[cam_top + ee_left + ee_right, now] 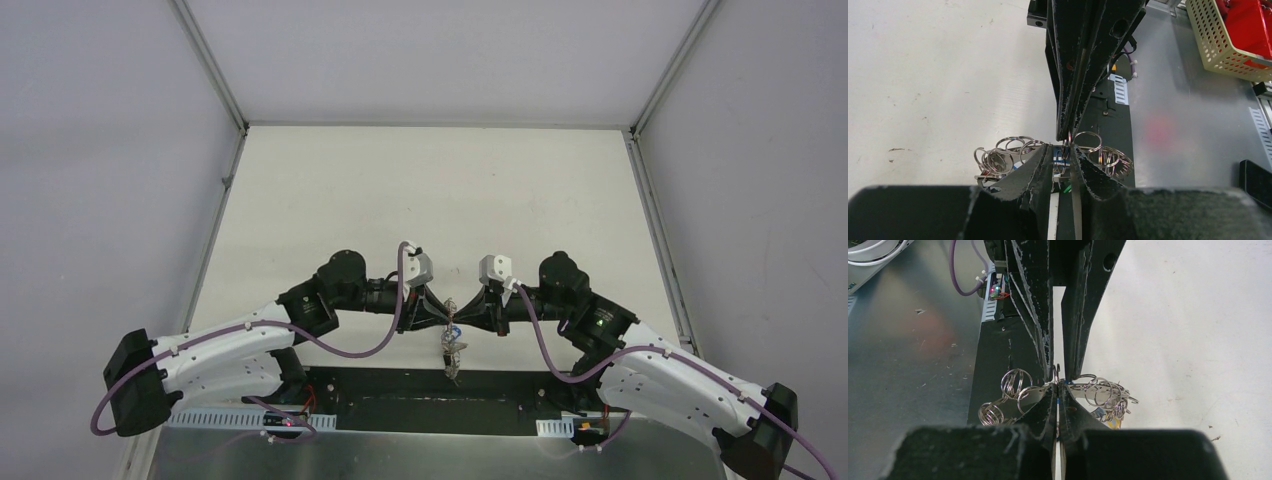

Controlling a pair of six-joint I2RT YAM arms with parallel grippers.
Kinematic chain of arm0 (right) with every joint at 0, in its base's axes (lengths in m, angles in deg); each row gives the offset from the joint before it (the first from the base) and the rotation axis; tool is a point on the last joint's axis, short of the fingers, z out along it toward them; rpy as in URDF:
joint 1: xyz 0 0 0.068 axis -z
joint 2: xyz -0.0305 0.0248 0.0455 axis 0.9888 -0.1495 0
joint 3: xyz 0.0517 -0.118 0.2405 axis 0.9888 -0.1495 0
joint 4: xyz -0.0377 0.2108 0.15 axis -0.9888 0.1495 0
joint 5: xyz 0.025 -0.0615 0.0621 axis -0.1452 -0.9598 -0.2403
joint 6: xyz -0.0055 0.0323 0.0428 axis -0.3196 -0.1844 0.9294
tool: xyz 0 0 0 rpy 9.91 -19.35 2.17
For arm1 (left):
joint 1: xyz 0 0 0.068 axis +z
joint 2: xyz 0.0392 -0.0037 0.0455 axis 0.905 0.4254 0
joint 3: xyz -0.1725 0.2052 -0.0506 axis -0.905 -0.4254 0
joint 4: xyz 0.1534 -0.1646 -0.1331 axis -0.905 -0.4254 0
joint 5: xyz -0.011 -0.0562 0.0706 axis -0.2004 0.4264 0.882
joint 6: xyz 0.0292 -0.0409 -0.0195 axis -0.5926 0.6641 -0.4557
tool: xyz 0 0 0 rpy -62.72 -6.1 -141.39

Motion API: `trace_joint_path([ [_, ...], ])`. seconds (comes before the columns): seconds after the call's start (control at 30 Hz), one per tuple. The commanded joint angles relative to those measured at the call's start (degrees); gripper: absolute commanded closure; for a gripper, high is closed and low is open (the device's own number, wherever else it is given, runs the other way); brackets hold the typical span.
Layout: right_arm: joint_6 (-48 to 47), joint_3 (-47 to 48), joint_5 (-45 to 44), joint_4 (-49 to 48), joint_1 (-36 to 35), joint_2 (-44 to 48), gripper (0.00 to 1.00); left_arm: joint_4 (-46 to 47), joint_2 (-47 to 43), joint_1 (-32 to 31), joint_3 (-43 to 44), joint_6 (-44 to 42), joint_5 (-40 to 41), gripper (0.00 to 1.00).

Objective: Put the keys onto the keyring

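text: none legible | labels: none | brands: none | numbers: none | signs: none

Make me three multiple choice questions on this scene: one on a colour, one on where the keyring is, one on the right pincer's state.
1. The object in the basket is: A red; B green; C blue.
2. The keyring is: A in the basket; B lying apart from both arms; C between the left pincer and the right pincer.
3. The right pincer is: A wide open; B shut on the keyring; C out of view.
Key: A, red shows above the perforated wall; C, both tips meet at its loops; B, its tips close on the wire.
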Motion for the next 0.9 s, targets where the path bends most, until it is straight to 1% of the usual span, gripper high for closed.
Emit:
trace_joint_path([
  [0.0, 0.68, 1.8, 1.1, -4.76, 0.28, 0.54, 1.0, 2.27, 1.2, 0.41, 2.98, -0.54, -2.54, 0.8],
  [0.07, 0.7, 1.76, 1.14, -4.8, 0.29, 0.6, 1.0, 2.29, 1.43, 0.46, 3.17, -0.69, -2.54, 0.84],
  [0.2, 0.74, 1.72, 0.84, -4.7, 0.24, 0.63, 1.0, 1.43, 1.49, 0.46, 3.88, -1.58, -3.35, 1.0],
  [0.3, 0.9, 1.62, -0.17, -4.65, 0.28, 0.78, 1.0, 0.1, 0.89, 0.47, 4.51, -1.77, -2.93, 1.0],
  [0.37, 1.02, 1.6, -1.24, -4.68, 0.28, 0.95, 1.0, -2.85, 0.08, 0.45, 5.42, -2.36, -1.6, 1.0],
  [0.4, 1.18, 1.56, -1.62, -4.68, 0.28, 1.12, 0.95, -4.64, -0.37, 0.43, 6.06, -2.9, -0.96, 1.0],
  [0.53, 1.2, 1.9, -2.14, -4.65, 0.24, 1.8, 0.64, -15.73, -1.67, 0.45, 10.5, -6.81, 1.51, 1.0],
  [0.6, 1.19, 2.08, -2.22, -4.81, 0.26, 2.02, 0.52, -22.15, -1.46, 0.42, 13.8, -8.98, 2.33, 1.0],
  [0.7, 1.89, 2.37, -2.97, -5.44, 0.25, 2.1, 0.42, -32.04, 0.12, 0.45, 19.55, -12.61, 4.21, 1.0],
  [0.73, 2.25, 2.41, -3.3, -5.58, 0.26, 2.08, 0.4, -35.13, 0.86, 0.4, 21.58, -13.52, 4.84, 1.0],
  [0.87, 5.29, 2.01, -4.75, -11.28, 0.28, 1.75, 0.34, -46.3, 4.68, 0.46, 29.47, -16.34, 7.53, 1.0],
])
